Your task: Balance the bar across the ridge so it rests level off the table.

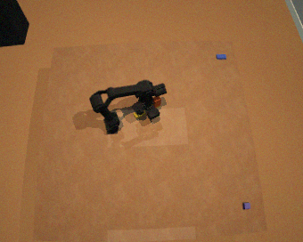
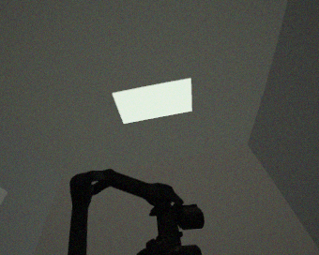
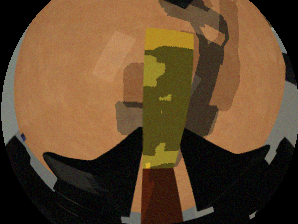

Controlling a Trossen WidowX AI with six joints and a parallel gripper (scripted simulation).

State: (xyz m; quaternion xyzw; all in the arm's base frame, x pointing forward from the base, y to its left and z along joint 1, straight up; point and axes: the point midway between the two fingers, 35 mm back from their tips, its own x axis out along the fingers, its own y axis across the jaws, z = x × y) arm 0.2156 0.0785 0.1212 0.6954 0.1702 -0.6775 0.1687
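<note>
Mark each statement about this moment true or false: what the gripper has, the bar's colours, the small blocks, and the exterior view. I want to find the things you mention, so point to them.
1. The gripper point(image 3: 161, 132) is shut on the bar point(image 1: 139, 115) point(image 3: 168, 100). True.
2. The bar is one colour from end to end. False: the wrist view shows a yellow part and a dark red part.
3. A blue block point(image 1: 221, 57) and a purple block point(image 1: 246, 205) lie away from the arm point(image 1: 124, 91) point(image 2: 130, 185). True.
4. The blue block is between the gripper's fingers. False: it lies well apart from the gripper.
5. The exterior view shows a bright panel point(image 2: 154, 100) above the arm. True.
</note>
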